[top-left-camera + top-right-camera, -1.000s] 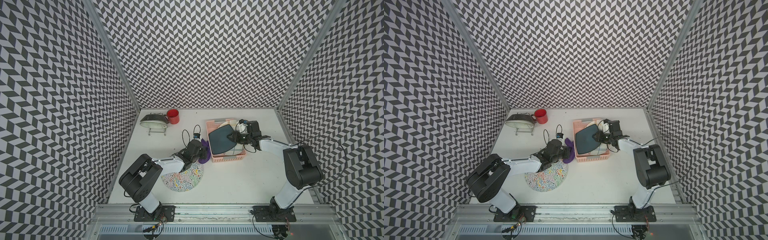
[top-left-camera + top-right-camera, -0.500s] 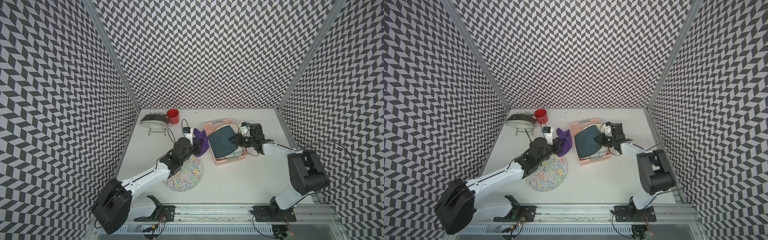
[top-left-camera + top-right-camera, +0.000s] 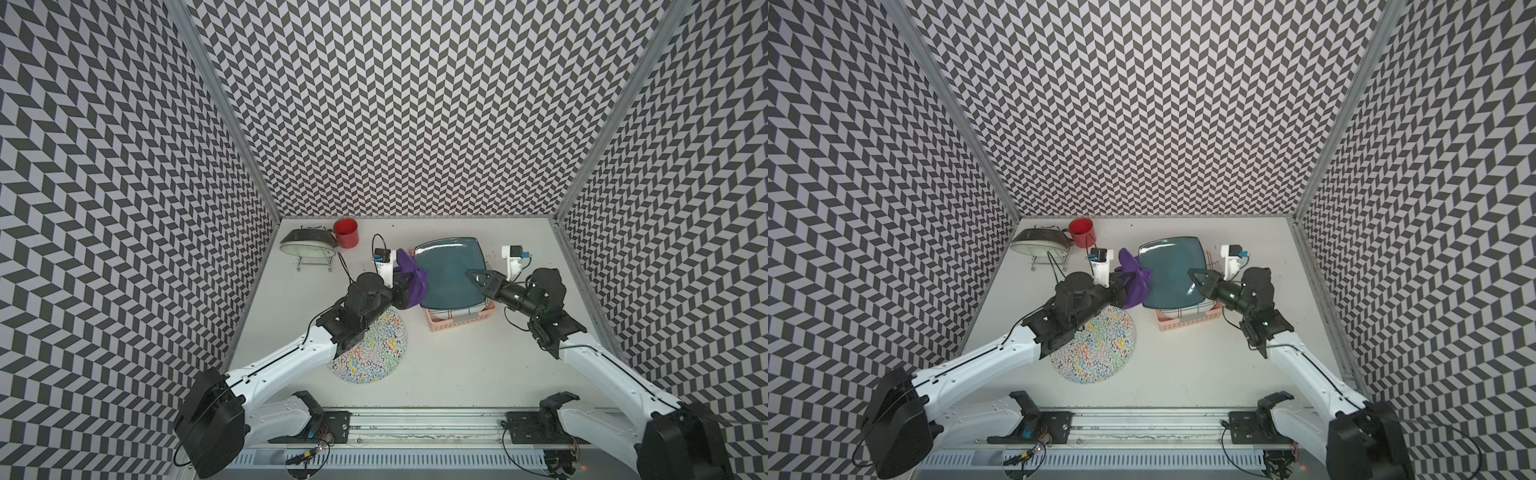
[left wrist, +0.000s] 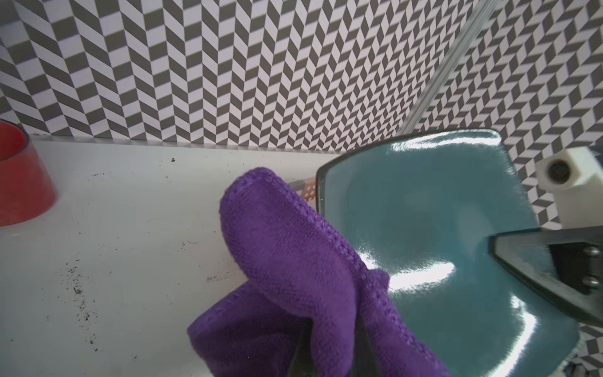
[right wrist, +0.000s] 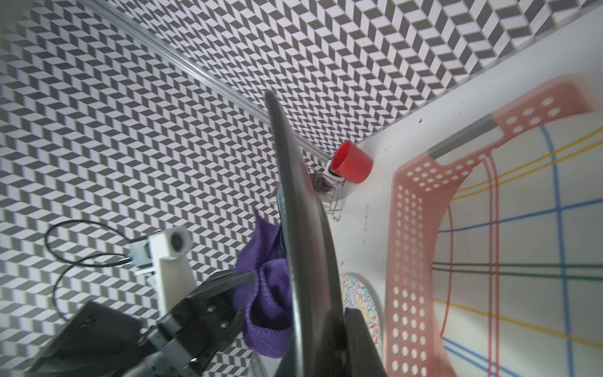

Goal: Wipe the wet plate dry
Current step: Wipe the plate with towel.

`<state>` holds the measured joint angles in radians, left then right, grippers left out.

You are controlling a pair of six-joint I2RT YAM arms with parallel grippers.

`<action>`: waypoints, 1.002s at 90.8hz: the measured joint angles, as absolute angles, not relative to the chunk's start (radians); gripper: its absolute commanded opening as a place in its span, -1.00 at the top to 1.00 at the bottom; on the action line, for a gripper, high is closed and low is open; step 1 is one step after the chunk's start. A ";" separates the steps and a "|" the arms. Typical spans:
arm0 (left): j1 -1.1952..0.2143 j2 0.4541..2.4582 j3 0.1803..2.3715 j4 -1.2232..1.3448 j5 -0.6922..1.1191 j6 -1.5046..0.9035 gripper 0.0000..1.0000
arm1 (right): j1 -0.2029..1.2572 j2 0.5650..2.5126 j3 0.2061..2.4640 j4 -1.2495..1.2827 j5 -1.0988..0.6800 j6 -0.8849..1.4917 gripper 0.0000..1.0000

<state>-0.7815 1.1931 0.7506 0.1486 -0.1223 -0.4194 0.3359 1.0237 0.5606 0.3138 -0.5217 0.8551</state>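
Note:
The plate (image 3: 451,270) is square and dark teal, with a glossy face. It hangs tilted above the pink basket in both top views (image 3: 1173,270). My right gripper (image 3: 478,279) is shut on its right edge; in the right wrist view the plate (image 5: 303,261) runs edge-on between the jaws (image 5: 326,326). My left gripper (image 3: 405,286) is shut on a purple cloth (image 3: 412,274), and the bunched cloth (image 4: 293,261) lies against the plate's left edge (image 4: 440,212). The cloth hides the left fingertips.
The pink perforated basket (image 3: 440,326) under the plate holds a white plate with coloured lines (image 5: 522,244). A round multicoloured plate (image 3: 374,349) lies under my left arm. At the back left stand a red cup (image 3: 345,232) and a wire rack with a dish (image 3: 307,245).
My right gripper closed on the teal plate and lifted it up out of the basket. My left arm rose from the table and carried the purple cloth to the plate's left edge.

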 measured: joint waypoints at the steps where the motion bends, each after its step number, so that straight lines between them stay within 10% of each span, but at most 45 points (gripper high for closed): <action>1: -0.791 1.197 0.751 0.150 -0.128 -0.419 1.00 | 0.340 1.018 0.556 0.312 -0.514 0.859 1.00; 33: -1.068 1.384 0.851 0.215 -0.275 -0.420 1.00 | 0.479 1.000 0.514 0.277 -0.346 0.926 1.00; 73: -0.775 1.211 0.748 0.301 -0.095 -0.454 1.00 | 0.591 0.880 0.486 0.263 -0.264 0.942 1.00; 91: -0.939 1.302 0.889 0.265 -0.096 -0.319 1.00 | 0.725 0.900 0.483 0.263 -0.252 0.918 1.00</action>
<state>-0.9390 1.3022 0.8886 0.2646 -0.0963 -0.3191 0.7254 0.9001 0.4831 0.2634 -0.2520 0.9184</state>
